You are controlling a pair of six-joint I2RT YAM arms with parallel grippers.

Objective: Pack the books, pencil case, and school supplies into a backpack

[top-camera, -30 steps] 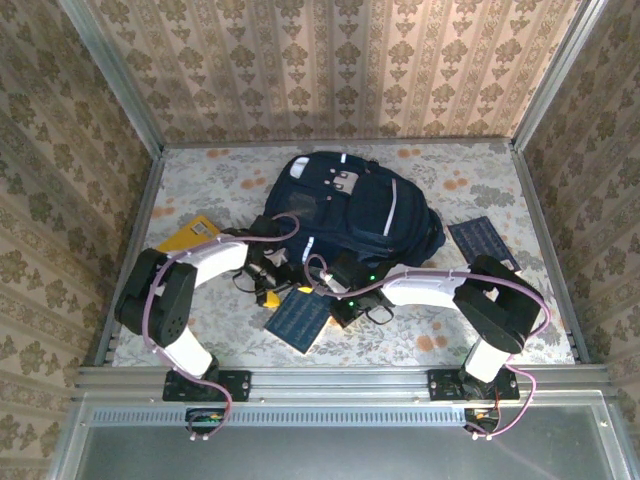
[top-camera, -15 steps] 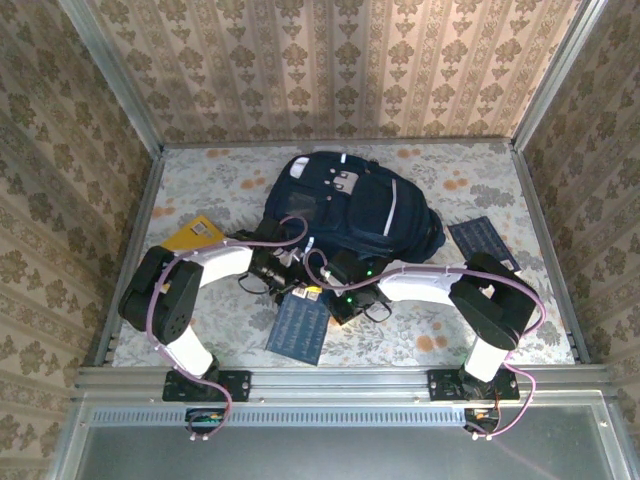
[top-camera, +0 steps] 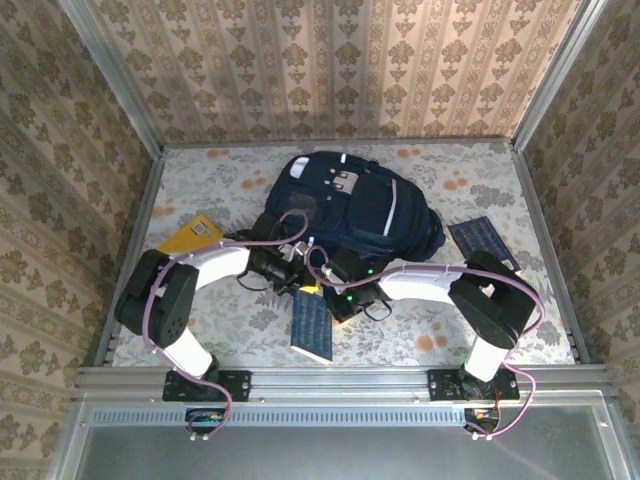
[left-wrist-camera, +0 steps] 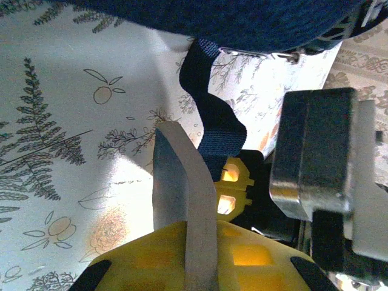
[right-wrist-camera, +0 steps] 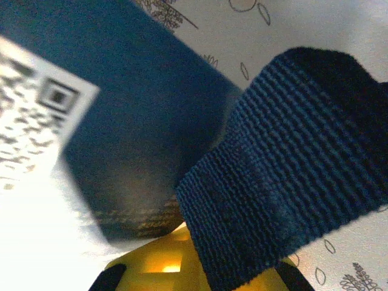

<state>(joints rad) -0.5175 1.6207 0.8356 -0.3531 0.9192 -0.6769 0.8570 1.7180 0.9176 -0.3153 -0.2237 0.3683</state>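
Observation:
The navy backpack lies at the back middle of the table. Just in front of it my left gripper is shut on the blue book, which tips up on its edge. In the left wrist view the book's thin pale edge runs up between my yellow fingers. My right gripper is shut on a navy backpack strap, with the blue book's cover and its white code label right beside it. A yellow book lies at the left and a dark navy book at the right.
The two wrists sit close together, and the right arm's grey body stands right beside my left fingers. The strap hangs from the backpack between them. Patterned walls and metal rails close the table in on three sides.
My left gripper has closed on the blue book's edge. The book has swung from lying slanted on the table to tipped up and pointing at the front edge. The right gripper keeps its hold.

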